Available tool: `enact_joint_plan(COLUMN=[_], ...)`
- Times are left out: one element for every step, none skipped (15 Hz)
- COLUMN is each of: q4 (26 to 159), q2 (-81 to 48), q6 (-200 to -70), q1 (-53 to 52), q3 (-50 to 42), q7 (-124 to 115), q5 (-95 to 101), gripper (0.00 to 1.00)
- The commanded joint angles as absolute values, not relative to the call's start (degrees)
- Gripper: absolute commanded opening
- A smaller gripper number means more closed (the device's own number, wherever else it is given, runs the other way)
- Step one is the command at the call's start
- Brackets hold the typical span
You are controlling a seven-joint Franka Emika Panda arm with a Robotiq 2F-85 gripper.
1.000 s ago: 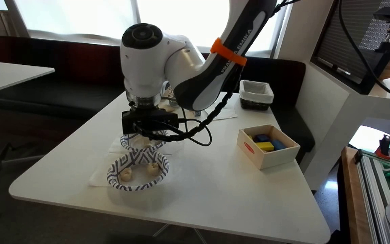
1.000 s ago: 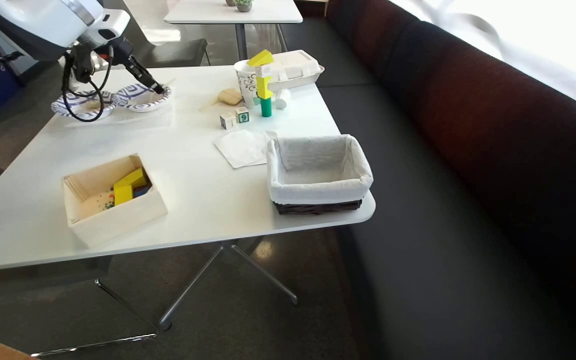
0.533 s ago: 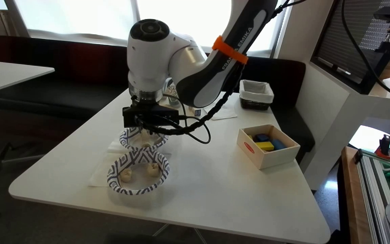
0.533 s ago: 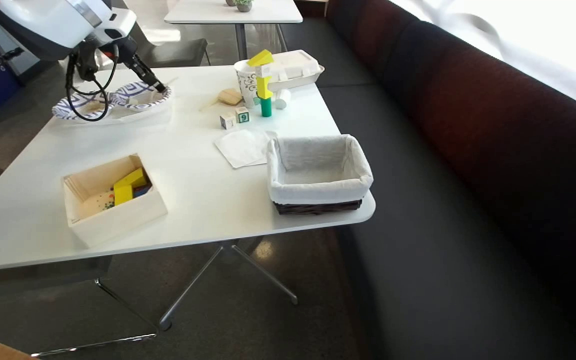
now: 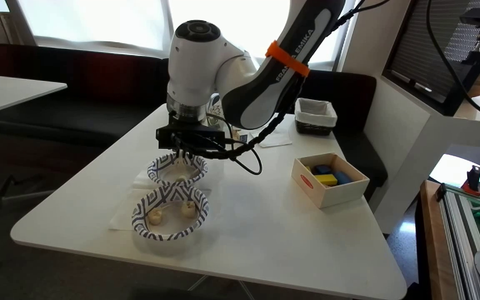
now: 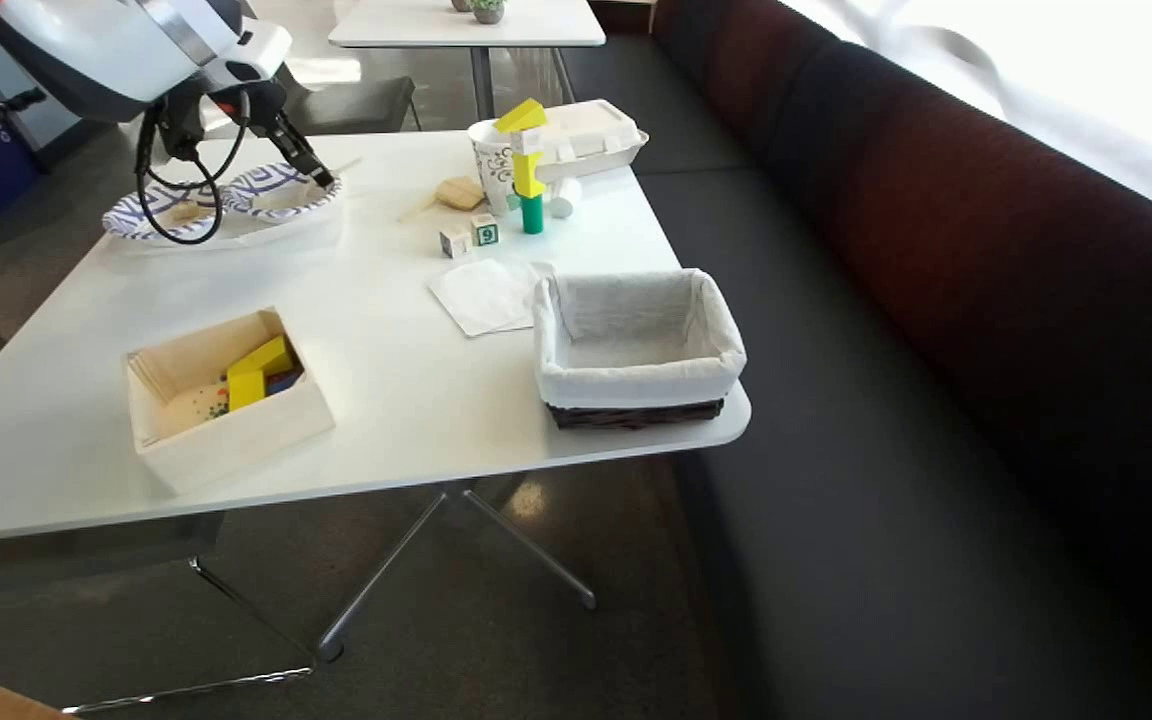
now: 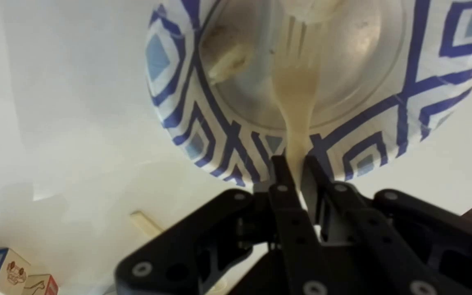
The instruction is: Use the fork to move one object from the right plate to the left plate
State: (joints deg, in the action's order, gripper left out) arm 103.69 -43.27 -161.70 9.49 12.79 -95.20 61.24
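Observation:
My gripper (image 7: 295,162) is shut on the handle of a pale fork (image 7: 297,90), pointing down over the far patterned plate (image 7: 219,149). In the wrist view the tines reach a pale piece (image 7: 314,9) at the top edge; I cannot tell whether it is pierced. A second pale piece (image 7: 232,57) lies left of the tines in that plate. In an exterior view the gripper (image 5: 184,154) is above the far plate (image 5: 200,168), and the nearer plate (image 5: 140,223) holds two pale pieces (image 5: 155,216) (image 5: 188,208). The gripper also shows in an exterior view (image 6: 322,180).
The plates touch, with napkins beneath. A wooden box (image 5: 342,195) of blocks and a lined basket (image 6: 636,388) stand on the table. Letter blocks (image 6: 485,230), a block tower (image 6: 531,190), a paper cup (image 6: 493,165) and a carton (image 6: 591,150) stand beyond the plates.
My gripper has stayed nearly in place, still holding the fork. More of the far plate shows. The nearer plate's front rim sits a little lower.

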Motion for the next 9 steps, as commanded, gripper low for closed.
enact_joint_plan(q4=[103.0,102.76,102.47,102.16,102.48,103.65,103.7,103.6,103.81], q2=[-44.9,-45.32,-45.69,-46.11,-46.16,-44.81,-44.85,-44.86,-44.62], q6=[-160.64,-160.6,-160.43,-160.41,-160.85,-164.26,-164.48,-164.87,-165.2], q1=[10.81,10.81,10.57,10.54,11.11,6.0,5.52,4.38,3.27], q3=[15.15,15.74,16.0,16.4,16.8,10.81,10.39,9.1,7.99], q7=[-91.39,-90.73,-90.34,-89.83,-88.97,-84.66,-82.86,-80.14,-77.75], q5=[58.4,57.84,57.64,57.27,56.92,49.71,47.22,43.76,40.43], gripper=[0.03,0.03,0.03,0.03,0.03,0.03,0.03,0.03,0.03])
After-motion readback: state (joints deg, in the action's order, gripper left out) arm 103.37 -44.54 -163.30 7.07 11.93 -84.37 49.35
